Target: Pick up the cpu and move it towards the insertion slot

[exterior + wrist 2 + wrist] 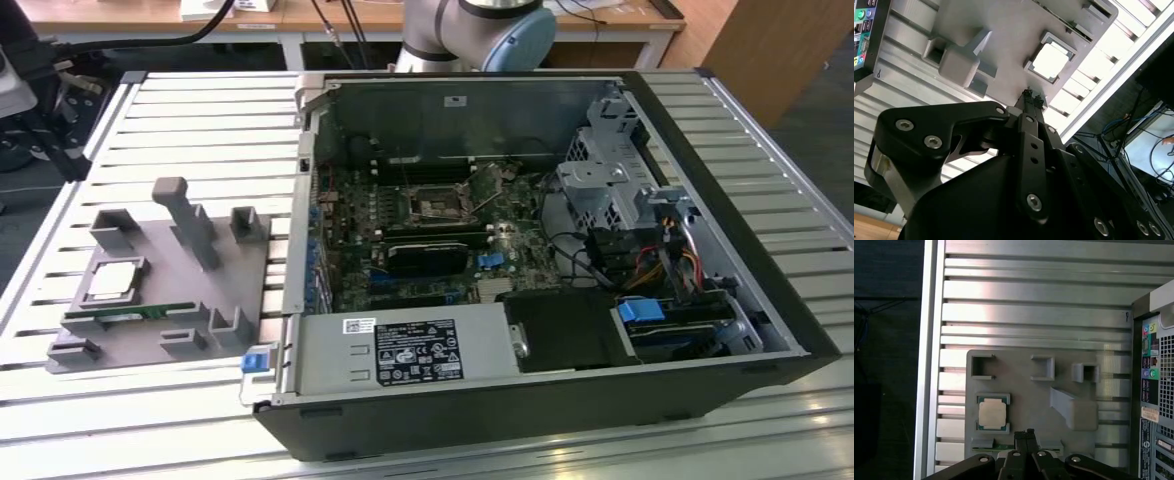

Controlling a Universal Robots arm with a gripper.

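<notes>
Hovering above grey fixture [1024, 390] with gripper [1026, 434] pinched closed, gripping nothing. Seeing cpu [992, 414] lying in fixture's square recess, near gripper, exterior view's left of computer case [561, 405]. Seeing insertion slot [438, 207] inside case, well apart.

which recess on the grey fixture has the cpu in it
The square framed recess nearest the gripper: the silvery cpu lies flat in it, while the three smaller pockets hold no chip.

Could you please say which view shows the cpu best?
The first wrist view: the cpu faces it squarely, seated in the grey fixture. The second wrist view shows it tilted, glare-whitened; the exterior view, obliquely.
</notes>
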